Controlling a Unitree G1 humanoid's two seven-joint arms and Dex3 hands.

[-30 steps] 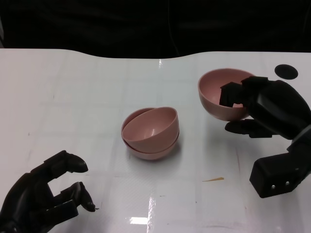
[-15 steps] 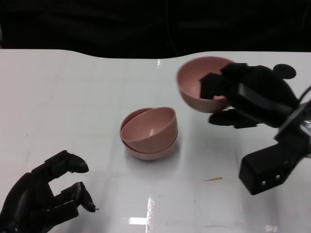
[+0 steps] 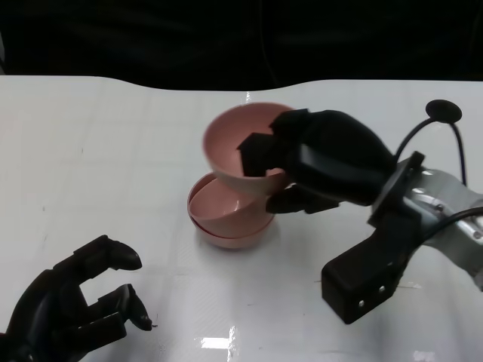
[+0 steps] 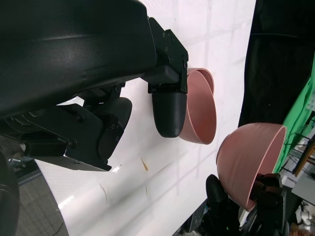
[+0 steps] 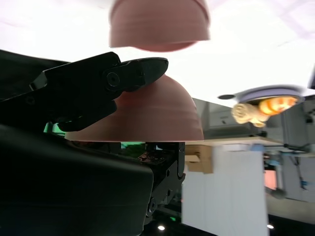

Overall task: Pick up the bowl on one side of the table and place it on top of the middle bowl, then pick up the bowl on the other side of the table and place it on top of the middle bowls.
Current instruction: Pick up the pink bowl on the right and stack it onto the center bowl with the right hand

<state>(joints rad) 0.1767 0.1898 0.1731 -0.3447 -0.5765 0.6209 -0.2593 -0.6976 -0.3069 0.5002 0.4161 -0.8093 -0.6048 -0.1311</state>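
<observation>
Pink plastic bowl [image 3: 245, 147], round and deep, is hanging in the right hand [image 3: 324, 162] just above the two-bowl pink stack [image 3: 230, 219] at table centre. Fingers are pinching its right wall: some hooked inside the rim, others pressing outside underneath. That rim grip is leaving the bowl's base free, presumably so it can nest down into the stack. Bowl is sitting slightly far and right of the stack, tilted a little, so judged not yet aligned. Top stacked bowl is itself lying askew. Left hand [image 3: 72, 309] is hovering near-left above the glossy white table [image 3: 113, 151], fingers loosely curled, apart, holding nothing.
</observation>
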